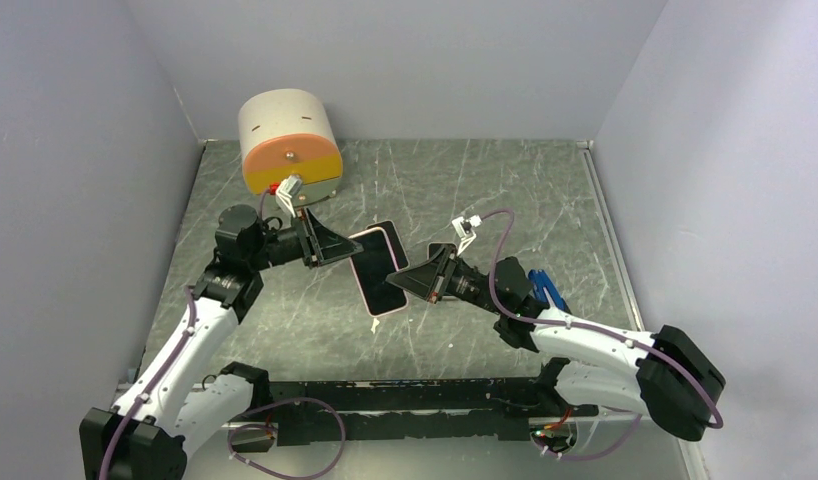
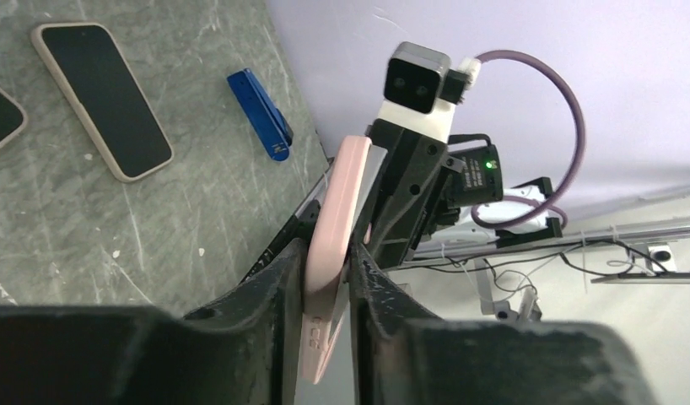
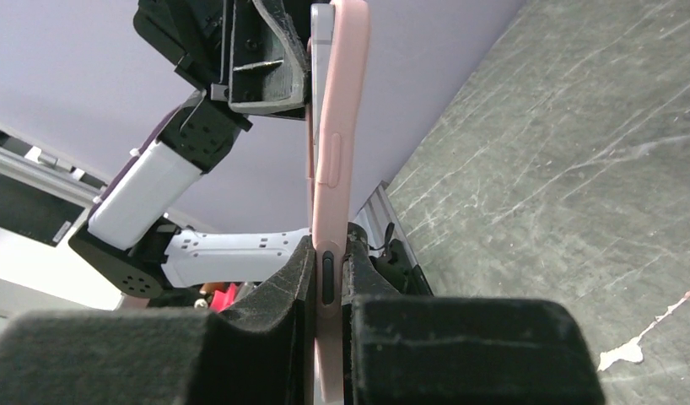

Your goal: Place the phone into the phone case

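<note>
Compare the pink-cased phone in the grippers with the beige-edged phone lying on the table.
The pink-cased phone is clamped by the right gripper, with the left gripper slightly open around it, held up off the table; the beige-edged phone lies on it, untouched. The pink-cased phone shows edge-on to both wrist cameras; the beige-edged phone lies flat, screen up. Rims differ: pink against beige. Both have dark screens.

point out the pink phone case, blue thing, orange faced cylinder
pink phone case point(image 3: 335, 126): right wrist view, on its side edge
blue thing point(image 2: 259, 116): left wrist view, mid body
orange faced cylinder point(image 1: 290, 160): top view, orange face
</note>
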Tool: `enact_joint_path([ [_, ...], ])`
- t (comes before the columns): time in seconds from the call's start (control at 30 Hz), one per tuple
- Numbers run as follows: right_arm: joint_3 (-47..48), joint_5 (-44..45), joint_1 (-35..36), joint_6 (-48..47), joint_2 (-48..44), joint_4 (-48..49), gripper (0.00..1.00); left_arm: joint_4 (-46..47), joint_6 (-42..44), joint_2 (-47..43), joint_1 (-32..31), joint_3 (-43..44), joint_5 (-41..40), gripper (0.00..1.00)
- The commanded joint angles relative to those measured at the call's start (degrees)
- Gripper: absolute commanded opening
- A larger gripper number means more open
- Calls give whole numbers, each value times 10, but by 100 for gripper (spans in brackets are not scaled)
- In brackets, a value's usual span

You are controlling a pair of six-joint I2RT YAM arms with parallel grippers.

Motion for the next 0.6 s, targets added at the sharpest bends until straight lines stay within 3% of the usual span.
enact_joint_path([
  [0.0, 11, 13, 2, -18, -3, 64, 0, -13, -2, -13, -5, 7, -8, 39],
  [0.07, 10, 19, 3, -18, -6, 78, 0, 24, -23, -12, -6, -10, -8, 53],
  [0.17, 17, 25, 5, -29, -11, 85, 0, 94, -58, -5, -8, -39, -6, 59],
  [0.43, 29, 51, 6, -39, -8, 91, 0, 197, -114, 28, -38, -67, 3, 57],
  [0.57, 24, 43, 6, -27, 11, 114, 0, 210, -106, 36, -63, -62, 0, 51],
])
